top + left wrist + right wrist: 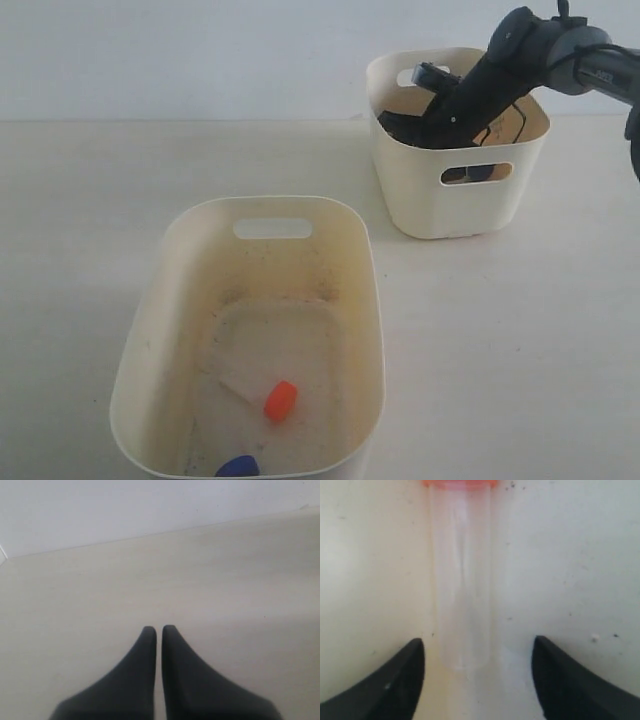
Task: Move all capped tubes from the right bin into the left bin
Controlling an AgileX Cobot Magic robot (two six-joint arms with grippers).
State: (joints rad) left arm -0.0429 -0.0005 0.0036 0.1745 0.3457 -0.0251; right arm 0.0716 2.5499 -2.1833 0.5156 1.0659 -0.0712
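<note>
Right wrist view: a clear capped tube [461, 580] lies inside the right bin [570, 555]. Its long axis runs straight away from the right hand [478, 642], orange cap [460, 483] at the far end. That hand is open, straddling the tube's tip. The left hand [156, 630] is closed above the bench [225, 570].

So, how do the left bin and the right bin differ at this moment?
The left bin has dark speckles on its floor; the right bin has them too. The left bin looks larger and nearer; the right bin stands farther back. The left bin holds an orange-capped tube and a blue cap; the right bin has the right gripper reaching in. Both are cream tubs with slot handles.
</note>
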